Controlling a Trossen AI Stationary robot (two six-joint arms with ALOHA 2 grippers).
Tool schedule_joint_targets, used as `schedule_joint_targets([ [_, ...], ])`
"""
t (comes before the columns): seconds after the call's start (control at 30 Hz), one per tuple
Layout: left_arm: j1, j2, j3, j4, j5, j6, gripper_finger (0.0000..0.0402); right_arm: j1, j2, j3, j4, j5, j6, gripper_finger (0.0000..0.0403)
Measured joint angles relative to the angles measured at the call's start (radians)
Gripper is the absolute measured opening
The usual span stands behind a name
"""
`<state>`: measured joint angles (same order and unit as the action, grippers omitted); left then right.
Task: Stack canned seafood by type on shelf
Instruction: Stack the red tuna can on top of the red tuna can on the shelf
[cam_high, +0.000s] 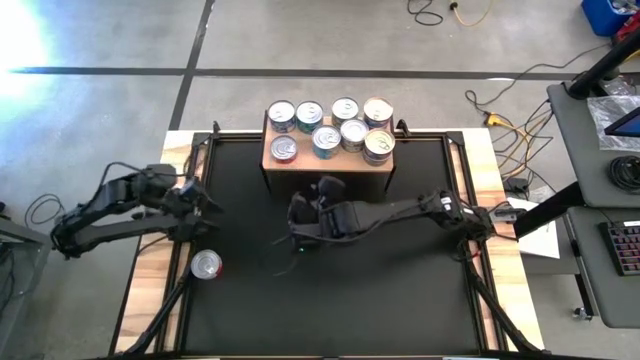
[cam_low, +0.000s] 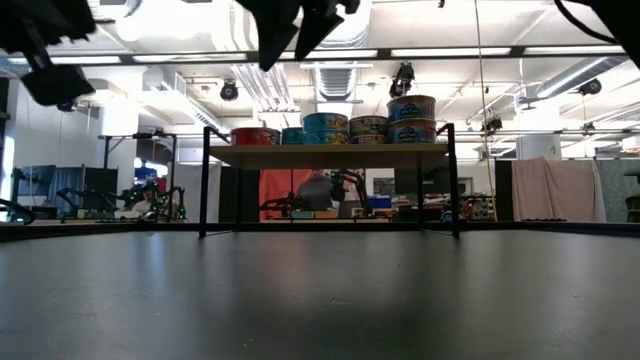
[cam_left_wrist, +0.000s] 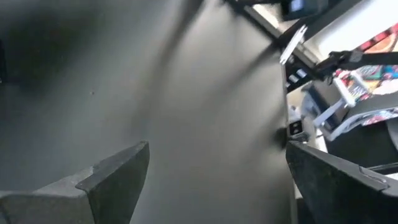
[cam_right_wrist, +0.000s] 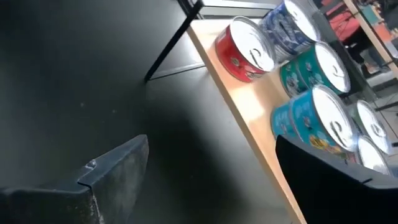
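The shelf (cam_high: 328, 170) stood at the far edge of the black mat (cam_high: 330, 290), its light wood top already carrying most of the canned seafood (cam_high: 331, 127): a far row of four tins and a near row of four, with more visible in the low view, stacked two high in the middle and at the right end. One red-labelled tin (cam_high: 206, 264) was left lying on the mat near its left edge, well apart from the shelf. The right hand (cam_high: 305, 222) hovered over the mat just in front of the shelf, its fingers (cam_right_wrist: 112, 180) spread and empty; its wrist view looked past them onto the shelf edge with a red tin (cam_right_wrist: 244, 48), a blue one and teal ones. The left hand (cam_high: 207, 203) hung near the left edge of the mat, just beyond the lone tin, its fingers (cam_left_wrist: 106, 180) also spread with nothing between them. As a judgement, the task was close to its end and the step in hand was fetching that last tin. The left arm seemed the better placed: the next move would call for lowering the spread hand over the tin, pinching its sides, lifting it clear of the mat and carrying it to the shelf, to be set on the red-labelled can at the shelf's left end without knocking its neighbours.
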<state>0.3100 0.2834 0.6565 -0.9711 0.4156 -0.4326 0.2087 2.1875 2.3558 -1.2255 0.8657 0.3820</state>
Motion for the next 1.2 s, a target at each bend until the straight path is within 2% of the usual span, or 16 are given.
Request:
schedule_joint_targets([
  [0.17,-0.061,0.127,-0.064,0.154,-0.006,-0.007,0.0361,0.039,-0.004,0.0,-0.047,0.01,0.053,0.0341],
  [0.27,-0.175,0.22,-0.073,0.219,-0.014,-0.068,0.0361,0.056,-0.005,0.0,-0.09,0.025,0.08,0.0343],
  [0.33,-0.295,0.28,-0.061,0.188,-0.056,-0.115,0.0361,0.069,-0.007,0.0,-0.133,0.026,0.089,0.0345],
  [0.43,-0.526,0.374,-0.028,0.107,-0.199,-0.225,0.0361,0.097,-0.015,0.0,-0.229,0.026,0.106,0.0344],
  [0.57,-0.855,0.512,0.002,0.043,-0.346,-0.487,0.0361,0.145,-0.028,0.0,-0.349,0.023,0.223,0.0336],
  [0.67,-1.045,0.619,0.011,0.031,-0.374,-0.679,0.0361,0.183,-0.039,0.0,-0.333,0.01,0.247,0.0325],
  [0.77,-1.149,0.715,0.018,-0.064,-0.375,-0.842,0.0347,0.22,-0.05,0.0,-0.312,0.01,0.249,0.0311],
  [0.83,-1.177,0.764,0.02,-0.156,-0.37,-0.928,0.0323,0.242,-0.055,0.0,-0.309,0.01,0.249,0.0299],
  [0.93,-1.18,0.801,0.025,-0.152,-0.385,-0.997,0.0271,0.27,-0.061,0.0,-0.308,0.01,0.241,0.0277],
  [1.1,-1.172,0.836,0.02,-0.164,-0.406,-1.062,0.015,0.315,-0.069,0.0,-0.312,-0.007,0.263,0.0237],
  [1.2,-1.147,0.865,0.014,-0.158,-0.369,-1.071,0.0068,0.357,-0.069,0.0,-0.313,-0.032,0.31,0.0216],
])
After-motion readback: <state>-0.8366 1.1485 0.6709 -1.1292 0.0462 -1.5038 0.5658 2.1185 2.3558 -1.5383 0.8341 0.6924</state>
